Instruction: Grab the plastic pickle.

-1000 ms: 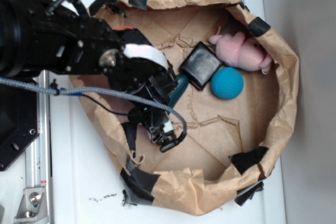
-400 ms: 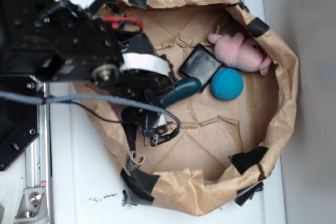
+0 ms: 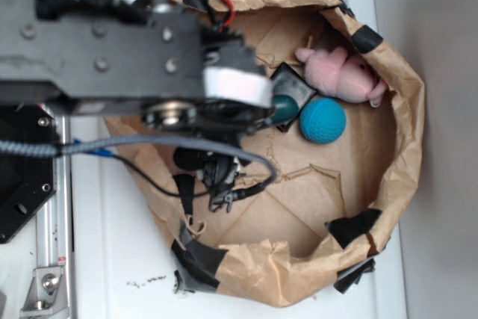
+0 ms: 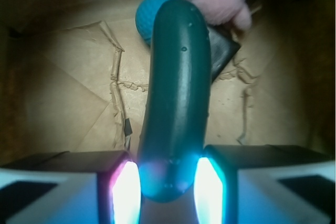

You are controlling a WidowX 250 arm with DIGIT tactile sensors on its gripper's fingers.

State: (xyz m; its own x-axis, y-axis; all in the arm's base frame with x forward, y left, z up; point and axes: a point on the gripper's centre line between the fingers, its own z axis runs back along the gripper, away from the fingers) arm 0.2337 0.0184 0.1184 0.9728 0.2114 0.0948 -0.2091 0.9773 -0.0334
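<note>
The plastic pickle, a smooth dark teal capsule, sits between my two fingers in the wrist view. Both pads press its near end, and the rest sticks out forward over the bag floor. My gripper is shut on it. In the exterior view only the pickle's far tip shows from under the arm, next to the blue ball. The fingers themselves are hidden there by the arm's body.
A wide brown paper bag with black tape holds everything. A pink plush toy and a glossy black pouch lie at the back, by the ball. The arm's cable crosses the bag's left rim.
The arm has risen toward the exterior camera and now covers more of the bag. The pickle has come up with it, its tip shifting right over the pouch's edge.
</note>
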